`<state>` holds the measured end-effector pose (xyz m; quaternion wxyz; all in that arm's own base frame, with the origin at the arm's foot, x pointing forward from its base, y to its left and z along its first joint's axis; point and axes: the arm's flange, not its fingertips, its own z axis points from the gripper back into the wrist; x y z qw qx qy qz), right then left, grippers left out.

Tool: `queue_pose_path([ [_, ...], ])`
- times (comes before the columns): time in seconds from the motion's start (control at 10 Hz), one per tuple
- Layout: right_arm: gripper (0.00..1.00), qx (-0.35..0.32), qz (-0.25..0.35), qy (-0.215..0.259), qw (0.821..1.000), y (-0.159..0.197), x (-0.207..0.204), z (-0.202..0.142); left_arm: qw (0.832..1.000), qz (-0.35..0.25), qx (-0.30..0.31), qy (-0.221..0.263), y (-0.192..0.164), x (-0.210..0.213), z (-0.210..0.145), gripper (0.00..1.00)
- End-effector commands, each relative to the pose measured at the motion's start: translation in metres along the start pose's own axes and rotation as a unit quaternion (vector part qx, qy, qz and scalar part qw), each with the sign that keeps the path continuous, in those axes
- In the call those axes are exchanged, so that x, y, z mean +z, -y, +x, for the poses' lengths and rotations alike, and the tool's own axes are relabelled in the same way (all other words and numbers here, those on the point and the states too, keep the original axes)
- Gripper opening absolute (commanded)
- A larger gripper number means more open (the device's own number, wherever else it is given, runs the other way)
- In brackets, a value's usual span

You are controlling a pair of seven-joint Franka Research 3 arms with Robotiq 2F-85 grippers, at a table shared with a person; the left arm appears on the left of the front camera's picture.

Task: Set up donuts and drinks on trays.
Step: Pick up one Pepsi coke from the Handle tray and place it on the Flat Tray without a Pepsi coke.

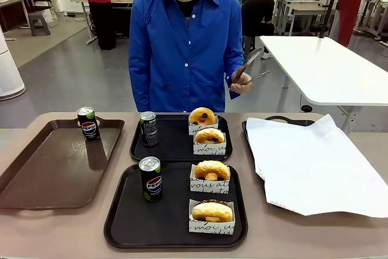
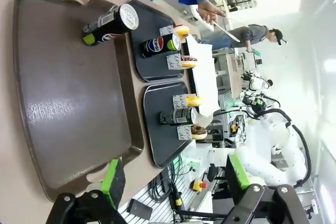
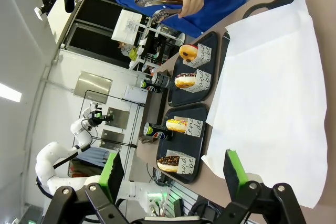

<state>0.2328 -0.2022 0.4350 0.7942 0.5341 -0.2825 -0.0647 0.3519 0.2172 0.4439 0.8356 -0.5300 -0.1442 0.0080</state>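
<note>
both trays point(image 1: 121, 222) carry donuts point(image 1: 211, 211) and drinks point(image 1: 150, 178), well beyond the left gripper point(image 2: 173, 179) and right gripper point(image 3: 170, 170), both wide open and empty.

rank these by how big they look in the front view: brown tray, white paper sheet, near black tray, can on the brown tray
1. white paper sheet and near black tray: look about alike, too close to rank.
2. brown tray: smaller than both.
3. can on the brown tray: by far the smallest.

"PEPSI" logo on the drinks point(image 1: 151, 179), black script "vous" and "moi" on the donuts' paper sleeves point(image 1: 210, 217)
</note>
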Motion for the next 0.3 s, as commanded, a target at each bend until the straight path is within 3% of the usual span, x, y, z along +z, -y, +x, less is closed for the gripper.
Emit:
queue_pose_path([
  [0.0,1.00,0.007,0.009,0.004,1.000,0.0009,-0.0005,0.0010,1.000,0.014,0.006,-0.018,-0.0083,0.0018,0.0078,1.00],
  [0.2,1.00,0.007,0.009,0.004,1.000,0.0009,-0.0005,0.0010,1.000,0.000,0.000,0.000,0.0000,0.0000,0.0000,1.00],
])
